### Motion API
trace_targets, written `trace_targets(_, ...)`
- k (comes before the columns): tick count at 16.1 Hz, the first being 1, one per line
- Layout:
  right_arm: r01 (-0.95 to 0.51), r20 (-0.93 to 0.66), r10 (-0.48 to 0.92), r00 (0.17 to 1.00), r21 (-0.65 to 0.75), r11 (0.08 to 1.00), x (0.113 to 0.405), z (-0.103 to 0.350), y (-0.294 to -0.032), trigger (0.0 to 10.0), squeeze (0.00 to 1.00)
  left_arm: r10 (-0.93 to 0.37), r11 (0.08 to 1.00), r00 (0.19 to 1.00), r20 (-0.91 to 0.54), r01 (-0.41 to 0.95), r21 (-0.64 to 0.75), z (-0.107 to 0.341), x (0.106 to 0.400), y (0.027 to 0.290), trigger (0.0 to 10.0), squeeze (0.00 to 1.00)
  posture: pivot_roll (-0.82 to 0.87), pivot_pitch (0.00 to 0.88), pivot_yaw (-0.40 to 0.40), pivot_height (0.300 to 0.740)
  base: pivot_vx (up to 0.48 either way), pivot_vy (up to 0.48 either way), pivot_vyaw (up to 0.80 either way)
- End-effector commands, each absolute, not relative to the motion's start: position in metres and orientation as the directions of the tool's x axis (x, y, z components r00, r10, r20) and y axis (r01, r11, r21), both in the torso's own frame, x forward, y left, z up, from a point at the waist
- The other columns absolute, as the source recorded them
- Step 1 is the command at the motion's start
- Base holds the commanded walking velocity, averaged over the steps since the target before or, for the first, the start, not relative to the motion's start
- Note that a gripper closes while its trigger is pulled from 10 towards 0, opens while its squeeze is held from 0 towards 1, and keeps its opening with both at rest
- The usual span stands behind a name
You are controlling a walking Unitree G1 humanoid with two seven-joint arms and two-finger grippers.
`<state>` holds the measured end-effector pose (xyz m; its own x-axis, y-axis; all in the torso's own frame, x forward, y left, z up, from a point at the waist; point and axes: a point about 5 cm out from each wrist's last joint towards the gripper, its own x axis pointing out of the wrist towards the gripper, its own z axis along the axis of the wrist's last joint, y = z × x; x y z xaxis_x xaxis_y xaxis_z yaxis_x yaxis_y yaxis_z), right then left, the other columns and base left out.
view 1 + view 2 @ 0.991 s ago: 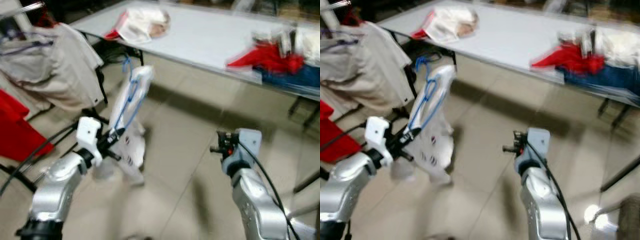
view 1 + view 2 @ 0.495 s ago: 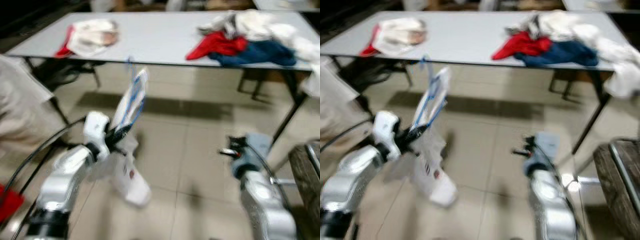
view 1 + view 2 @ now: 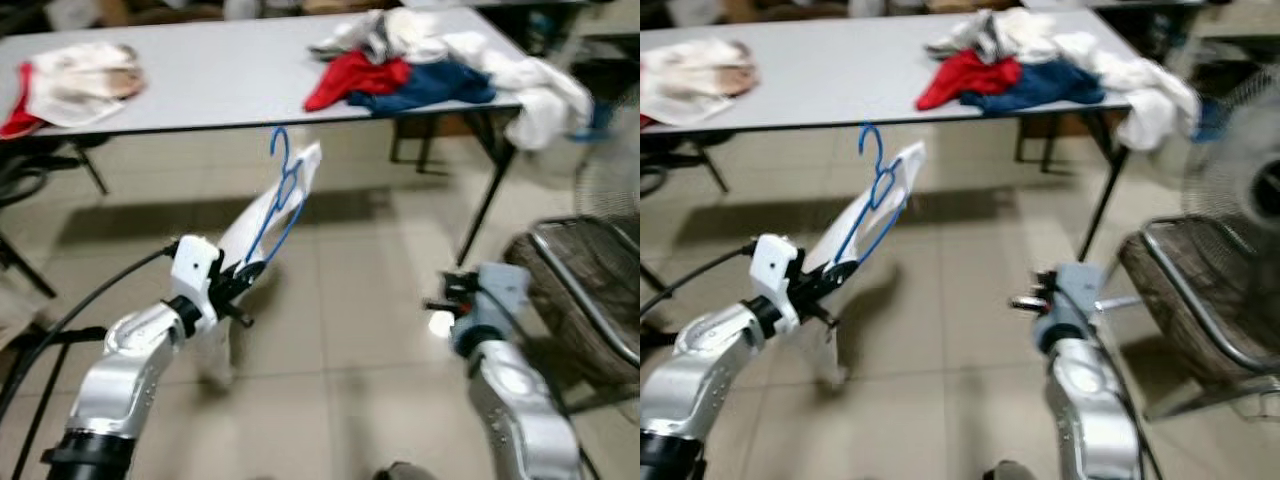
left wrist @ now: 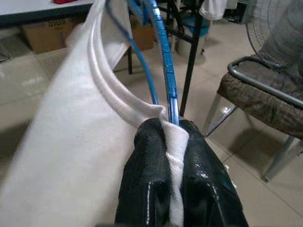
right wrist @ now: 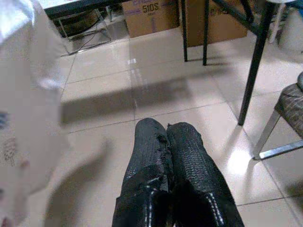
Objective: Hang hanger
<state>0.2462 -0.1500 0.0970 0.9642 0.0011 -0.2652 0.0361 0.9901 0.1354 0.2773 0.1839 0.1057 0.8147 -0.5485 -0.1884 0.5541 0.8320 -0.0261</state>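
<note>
Left end effector [image 4: 171, 142] clenched on blue hanger [image 3: 278, 205] with a white garment [image 3: 262, 215] on it, raised over the tiled floor in front of the long bench [image 3: 200, 70]. Right end effector [image 5: 165, 142] empty, fingers pressed together, held out low over the floor. Pile of red, blue and white clothes [image 3: 420, 65] on the bench, chair [image 3: 585, 290] to the right

1. A table [image 3: 200, 85] stands far, across the scene.
2. A clothes pile [image 3: 420, 60] lies on its right end.
3. A chair [image 3: 585, 290] stands right, near.
4. The left gripper [image 3: 240, 280] holds a hanger [image 3: 275, 195] left of centre, before the table.
</note>
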Motion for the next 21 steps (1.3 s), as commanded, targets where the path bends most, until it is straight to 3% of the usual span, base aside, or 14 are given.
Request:
trace_targets(1,0.032,-0.253,0.000,0.967,0.125,0.992,0.248,0.101,-0.154,10.0,0.00,-0.565,0.821,0.810,-0.157,0.571,-0.009,0.113,0.278,0.182,10.0,0.00,-0.05,0.067,0.081,0.740,0.000,-0.480,-0.56)
trace_targets(3,-0.040,-0.236,0.067,0.969,0.117,0.992,0.249,0.104,-0.151,10.0,0.00,-0.575,0.815,0.805,-0.143,0.579,-0.022,0.119,0.279,0.189,10.0,0.00,-0.05,0.066,0.077,0.740,0.000,0.000,0.00)
trace_targets(4,-0.067,-0.227,0.089,0.970,0.104,0.992,0.251,0.106,-0.150,10.0,0.00,-0.600,0.798,0.791,-0.122,0.603,-0.017,0.124,0.280,0.192,4.2,0.00,-0.05,0.066,0.076,0.740,0.000,0.000,0.00)
trace_targets(5,-0.103,-0.207,0.117,0.971,0.077,0.992,0.253,0.109,-0.152,10.0,0.00,-0.649,0.758,0.751,-0.123,0.651,-0.026,0.130,0.283,0.196,0.0,0.00,-0.06,0.064,0.074,0.740,0.000,0.000,0.00)
trace_targets(8,-0.141,-0.155,0.146,0.977,0.040,0.989,0.258,0.117,-0.156,10.0,0.00,-0.707,0.707,0.701,-0.094,0.704,-0.067,0.147,0.291,0.202,0.0,0.00,-0.06,0.061,0.078,0.740,0.000,0.000,0.00)
trace_targets(10,-0.163,-0.088,0.169,0.982,0.066,0.984,0.263,0.129,-0.160,10.0,0.00,-0.788,0.616,0.606,-0.108,0.782,-0.098,0.158,0.291,0.207,0.0,0.00,-0.06,0.059,0.081,0.740,0.000,0.000,0.00)
trace_targets(11,-0.191,-0.026,0.194,0.981,0.093,0.977,0.266,0.139,-0.161,10.0,0.91,-0.832,0.550,0.533,-0.156,0.830,-0.095,0.162,0.288,0.211,0.0,0.00,-0.06,0.057,0.083,0.740,0.000,0.000,0.00)
trace_targets(12,-0.227,0.019,0.226,0.974,0.113,0.967,0.268,0.147,-0.162,10.0,1.00,-0.849,0.515,0.492,-0.193,0.852,-0.095,0.165,0.289,0.216,0.0,0.00,-0.06,0.055,0.085,0.740,0.000,0.000,0.00)
trace_targets(15,-0.291,0.058,0.289,0.956,0.034,0.956,0.274,0.159,-0.158,10.0,1.00,-0.886,0.443,0.410,-0.215,0.886,-0.138,0.179,0.294,0.226,0.0,0.00,-0.06,0.054,0.094,0.740,0.000,0.000,0.00)
trace_targets(19,-0.388,0.082,0.385,0.919,0.020,0.921,0.287,0.174,-0.126,10.0,1.00,-0.920,0.364,0.328,-0.214,0.917,-0.160,0.191,0.298,0.226,0.0,0.00,-0.05,0.047,0.105,0.740,0.000,0.000,0.00)
trace_targets(21,-0.303,0.098,0.295,0.950,0.085,0.949,0.295,0.173,-0.139,10.0,1.00,-0.944,0.315,0.287,-0.164,0.931,-0.183,0.201,0.296,0.227,0.0,0.00,-0.03,0.046,0.104,0.740,0.000,0.000,0.00)
